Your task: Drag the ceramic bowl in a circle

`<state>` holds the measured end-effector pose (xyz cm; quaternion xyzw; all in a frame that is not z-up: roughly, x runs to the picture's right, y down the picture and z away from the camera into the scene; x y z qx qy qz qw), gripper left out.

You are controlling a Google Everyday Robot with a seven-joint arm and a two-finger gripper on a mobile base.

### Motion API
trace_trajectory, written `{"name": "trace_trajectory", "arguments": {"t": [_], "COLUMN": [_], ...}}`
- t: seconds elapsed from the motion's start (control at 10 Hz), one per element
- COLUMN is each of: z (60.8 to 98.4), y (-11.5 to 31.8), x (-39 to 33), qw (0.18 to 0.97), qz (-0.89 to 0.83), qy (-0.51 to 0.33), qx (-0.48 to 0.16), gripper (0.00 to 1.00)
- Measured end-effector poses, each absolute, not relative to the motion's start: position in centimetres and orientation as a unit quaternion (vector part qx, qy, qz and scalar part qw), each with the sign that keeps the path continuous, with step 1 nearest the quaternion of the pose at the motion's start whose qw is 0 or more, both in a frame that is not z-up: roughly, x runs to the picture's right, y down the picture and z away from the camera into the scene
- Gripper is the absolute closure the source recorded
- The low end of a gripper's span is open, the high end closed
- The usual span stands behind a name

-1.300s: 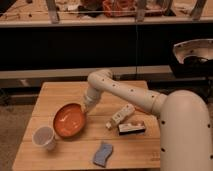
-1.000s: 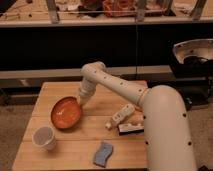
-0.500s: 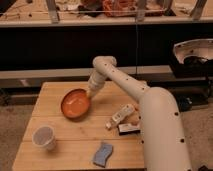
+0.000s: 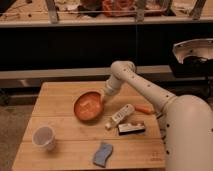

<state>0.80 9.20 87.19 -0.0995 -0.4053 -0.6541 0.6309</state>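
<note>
Camera view. White arm (image 4: 150, 95) enters from the lower right, its bulky body cut off by the right and bottom edges. It rises to a rounded joint above the table's far edge, then bends down and leftwards.

Gripper (image 4: 103, 99) is low over the wooden table (image 4: 60, 100), at the right-hand rim of the ceramic bowl (image 4: 87, 106) and in contact with it. The tip merges with the rim here. It is clamped on the rim.

Bowl is held tilted by the gripper, a little left of centre and towards the far half. Orange-red inside, with a pale patch in the middle that is hard to make out.

Other items:
- White cup (image 4: 43, 137), near left corner, well apart from the bowl.
- Blue sponge (image 4: 102, 154), near the front edge.
- White bottle (image 4: 119, 116), lying on its side just right of the bowl.
- Dark block with a pale top (image 4: 131, 128), beside the bottle; identity unclear.
- Thin orange object (image 4: 144, 109), partly hidden by the arm.
</note>
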Motion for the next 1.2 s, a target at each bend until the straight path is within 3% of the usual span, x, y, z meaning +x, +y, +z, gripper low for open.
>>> {"name": "trace_trajectory", "arguments": {"t": [0.3, 0.6, 0.9, 1.2], "z": [83.9, 82.9, 83.8, 86.8], "y": [13.0, 14.6, 12.9, 8.2], "x": [-0.1, -4.9, -10.8, -12.6], "qw": [0.626, 0.598, 0.555, 0.537], "qz": [-0.654, -0.673, -0.706, -0.719], "qy": [-0.410, -0.424, -0.434, -0.439], "qx": [-0.107, -0.100, -0.075, -0.044], "gripper": [0.97, 0.97, 0.97, 0.97]}}
